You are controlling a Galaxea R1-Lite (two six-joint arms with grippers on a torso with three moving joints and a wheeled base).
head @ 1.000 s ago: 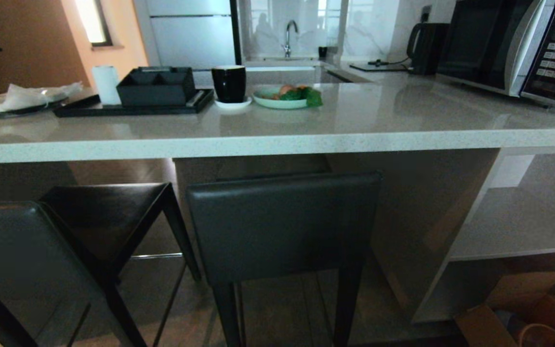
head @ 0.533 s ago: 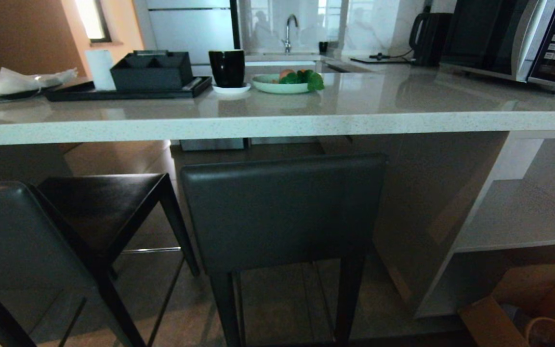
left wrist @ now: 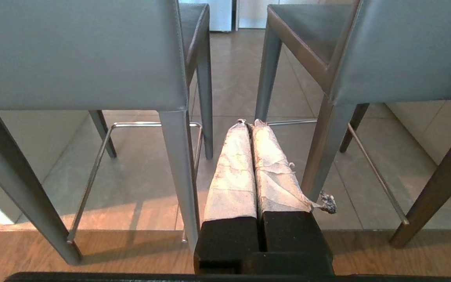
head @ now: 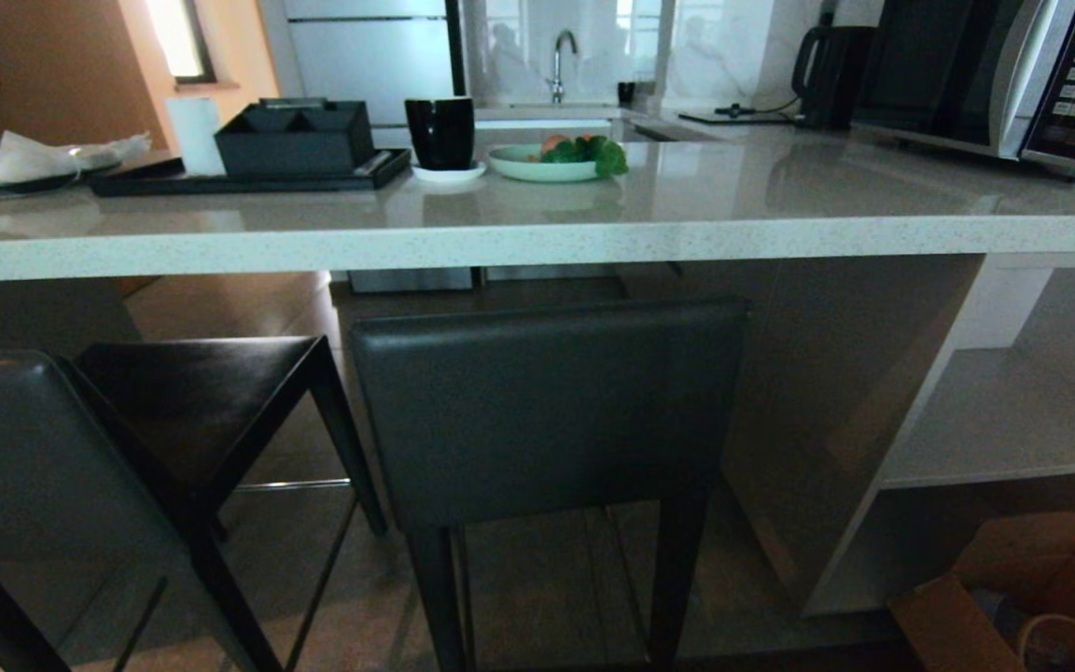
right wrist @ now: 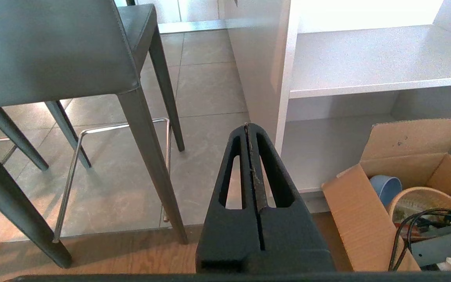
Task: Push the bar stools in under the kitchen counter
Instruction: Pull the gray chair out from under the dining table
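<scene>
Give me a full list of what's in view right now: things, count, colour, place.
bar stools: two, dark grey, in front of the kitchen counter; the left one stands turned at an angle
kitchen counter: one, pale speckled top
tray: one, black, on the counter's left part, holding a dark box and a white roll
cup: one, black, on a white saucer
plate: one, pale green, with green and orange food
microwave: one, counter's far right
kettle: one, black, beside the microwave
cardboard box: one, brown, on the floor by the shelf
left gripper: cloth-wrapped fingers shut, low behind the stools
right gripper: black fingers shut, low beside the counter's side panel
</scene>
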